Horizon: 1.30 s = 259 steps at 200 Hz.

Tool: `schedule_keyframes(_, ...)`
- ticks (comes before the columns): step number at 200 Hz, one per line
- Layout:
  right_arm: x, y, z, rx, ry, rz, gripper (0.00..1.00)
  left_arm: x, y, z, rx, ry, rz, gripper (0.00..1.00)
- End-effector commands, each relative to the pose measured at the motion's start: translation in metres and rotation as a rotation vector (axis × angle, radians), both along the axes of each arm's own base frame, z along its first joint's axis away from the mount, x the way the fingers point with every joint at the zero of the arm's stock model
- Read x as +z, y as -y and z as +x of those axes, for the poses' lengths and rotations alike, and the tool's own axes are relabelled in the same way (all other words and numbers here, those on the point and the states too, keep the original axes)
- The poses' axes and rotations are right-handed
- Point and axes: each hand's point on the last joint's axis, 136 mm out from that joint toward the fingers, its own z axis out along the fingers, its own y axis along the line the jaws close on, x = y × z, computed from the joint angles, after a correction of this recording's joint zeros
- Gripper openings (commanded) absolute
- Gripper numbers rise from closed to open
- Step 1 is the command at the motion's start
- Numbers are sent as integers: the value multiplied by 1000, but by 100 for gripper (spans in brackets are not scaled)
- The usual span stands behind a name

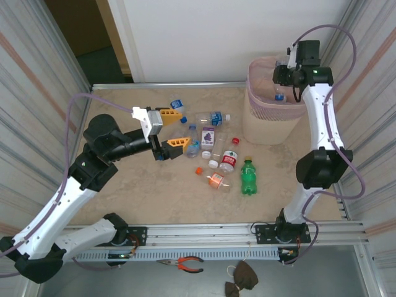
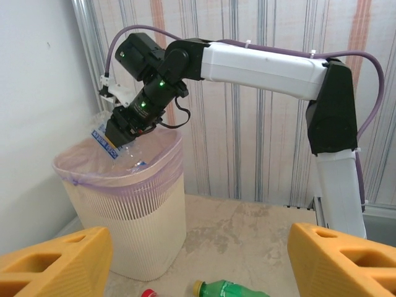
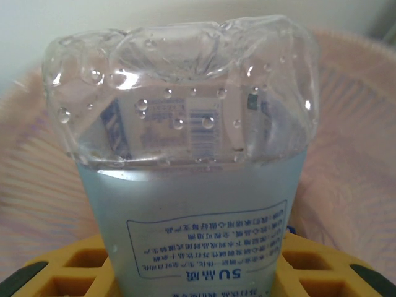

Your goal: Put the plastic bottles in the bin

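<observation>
your right gripper (image 1: 281, 79) hangs over the bin (image 1: 265, 127), its fingers clamped on a clear bottle (image 1: 279, 95) with a blue-printed label. in the left wrist view you see that bottle (image 2: 110, 140) held at a tilt just above the bin's pink-lined rim (image 2: 124, 164), not lying inside. in the right wrist view the bottle (image 3: 185, 154) stands up the middle. its dented, droplet-beaded base is at the top, yellow finger pads (image 3: 55, 272) sit either side of its body, and the pink bin wall (image 3: 362, 130) curves behind.

your left gripper (image 1: 178, 129) hovers over the table (image 1: 124, 192) with its orange fingers (image 2: 52, 263) spread wide and nothing between them.

the other bottles lie scattered on the table between the left gripper and the bin. a blue-labelled one (image 1: 178, 105) is just beside the far finger and a small blue-capped one (image 1: 192, 146) is right by the near finger. past them are a purple-labelled one (image 1: 208, 137), a red-labelled one (image 1: 229, 161) and a green bottle (image 1: 248, 176).
</observation>
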Motion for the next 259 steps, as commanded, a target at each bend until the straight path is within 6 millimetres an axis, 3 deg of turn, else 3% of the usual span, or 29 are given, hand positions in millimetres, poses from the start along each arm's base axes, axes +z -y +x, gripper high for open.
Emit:
schedule_keyframes(1,-28,12,-10,-18,-136,-58,38,-6,-2,7,26,-16,9,75)
schedule_keyframes(121,-153,26,-20,-13,-536,-121,49,-19,0,18,36,-57,20,74)
schedule_keyframes(166,-181,23,-19,-3,-605,-109,57,-22,-1,20,42,-65,20,74)
schedule_keyframes(189,-179,22,-18,-1,-605,-104,65,-23,-1,22,47,-67,22,74)
schedule_keyframes(208,-165,19,-16,4,-576,-101,73,-24,-2,24,54,-74,25,74)
schedule_keyframes(259,-100,12,-14,6,-436,-119,85,-29,-4,29,87,-94,34,74)
